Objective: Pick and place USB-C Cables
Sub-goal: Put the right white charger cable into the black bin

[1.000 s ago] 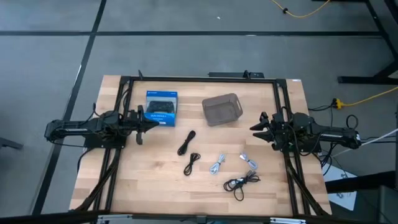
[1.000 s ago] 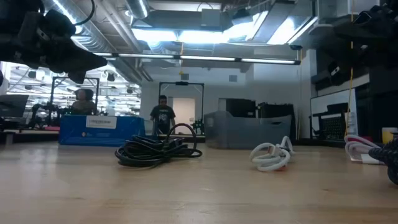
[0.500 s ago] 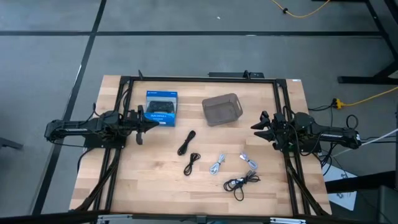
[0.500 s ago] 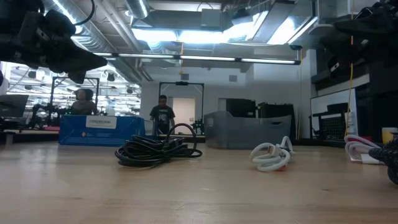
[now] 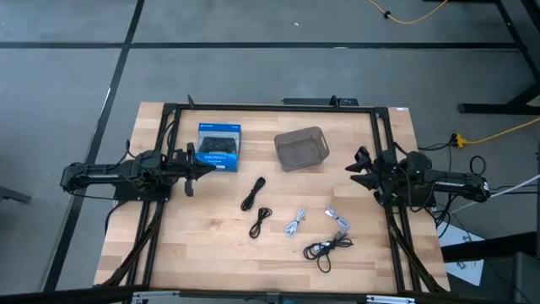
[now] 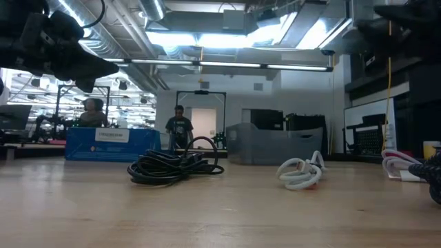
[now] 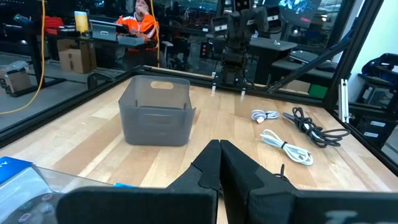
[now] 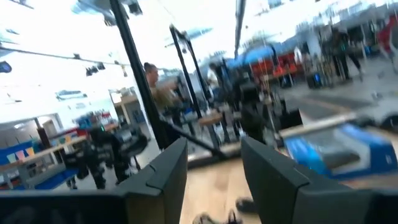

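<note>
A: From the left, what's there?

B: The left gripper [image 5: 191, 169] waits beside the blue box [image 5: 219, 146], fingers pressed together, empty. Then the grey bin [image 5: 301, 148], with the USB-C cables [image 5: 294, 224] spread on the wood in front of it: three black, two pale. The right gripper [image 5: 358, 169] hovers at the right side, fingers parted, empty.

A: How would they handle?

B: Probably light, floppy and springy. I'd pinch across a coil's bunched middle, not a loose end.
</note>
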{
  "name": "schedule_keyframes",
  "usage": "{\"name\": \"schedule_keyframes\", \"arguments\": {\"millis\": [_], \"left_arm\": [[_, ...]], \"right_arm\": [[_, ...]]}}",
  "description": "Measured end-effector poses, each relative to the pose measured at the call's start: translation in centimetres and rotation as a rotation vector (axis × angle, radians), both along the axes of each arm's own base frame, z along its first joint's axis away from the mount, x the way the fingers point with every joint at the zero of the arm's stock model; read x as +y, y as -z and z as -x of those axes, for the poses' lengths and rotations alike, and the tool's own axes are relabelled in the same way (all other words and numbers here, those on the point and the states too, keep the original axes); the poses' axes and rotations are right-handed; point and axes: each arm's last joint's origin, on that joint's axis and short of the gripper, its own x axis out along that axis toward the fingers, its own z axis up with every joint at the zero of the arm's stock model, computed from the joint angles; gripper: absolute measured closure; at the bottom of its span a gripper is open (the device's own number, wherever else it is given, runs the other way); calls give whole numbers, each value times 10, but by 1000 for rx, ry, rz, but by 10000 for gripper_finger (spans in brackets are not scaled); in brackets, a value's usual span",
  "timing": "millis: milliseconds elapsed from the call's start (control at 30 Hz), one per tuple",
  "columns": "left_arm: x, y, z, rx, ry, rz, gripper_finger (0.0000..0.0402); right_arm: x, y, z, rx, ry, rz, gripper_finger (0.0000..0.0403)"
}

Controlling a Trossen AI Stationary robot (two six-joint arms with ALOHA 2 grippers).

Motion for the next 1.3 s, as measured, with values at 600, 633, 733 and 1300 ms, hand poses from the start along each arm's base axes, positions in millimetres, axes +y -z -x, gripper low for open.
{"name": "schedule_keyframes", "arguments": {"millis": [600,633,733,1300], "left_arm": [[0,0,0,-1,-3,0,401],[0,0,0,-1,-4,0,401],[1,-1,0,-8,-21,-1,401],[1,-2,0,-23,-34,-2,401]], "right_arm": [[5,-53,-1,-202,-130,-32,247],[6,-59,-6,-141,-150,-27,247],[7,-67,-26,187,-157,-67,247],[39,-8,-88,1478,25,-422,247]]}}
